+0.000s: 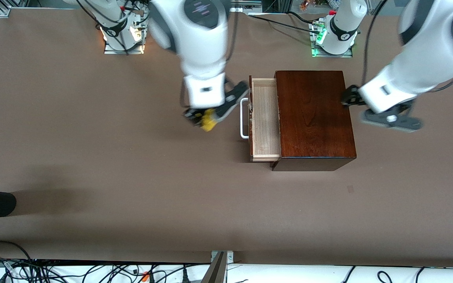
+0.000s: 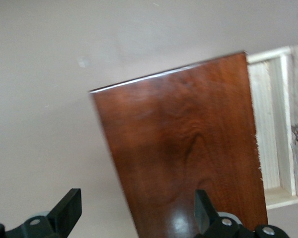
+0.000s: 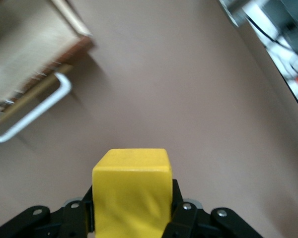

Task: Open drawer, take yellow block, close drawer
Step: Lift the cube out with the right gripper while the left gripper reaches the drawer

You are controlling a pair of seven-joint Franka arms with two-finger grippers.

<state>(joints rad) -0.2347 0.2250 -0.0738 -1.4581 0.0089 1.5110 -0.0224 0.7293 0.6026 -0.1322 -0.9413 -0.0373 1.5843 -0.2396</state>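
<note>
Drawer (image 1: 266, 120) open; right gripper (image 1: 207, 118) clamps block (image 1: 209, 122) over bench (image 1: 92, 165); left gripper (image 1: 387, 116) wide beside box (image 1: 313, 118).

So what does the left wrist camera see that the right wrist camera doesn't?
Only the left wrist view shows the dark wooden box's glossy top and the left pincer, open, over the box's edge. Only the right wrist view shows the yellow block gripped in the right pincer above the table, plus the white handle. Both show the open drawer's pale interior and the brown table.
</note>
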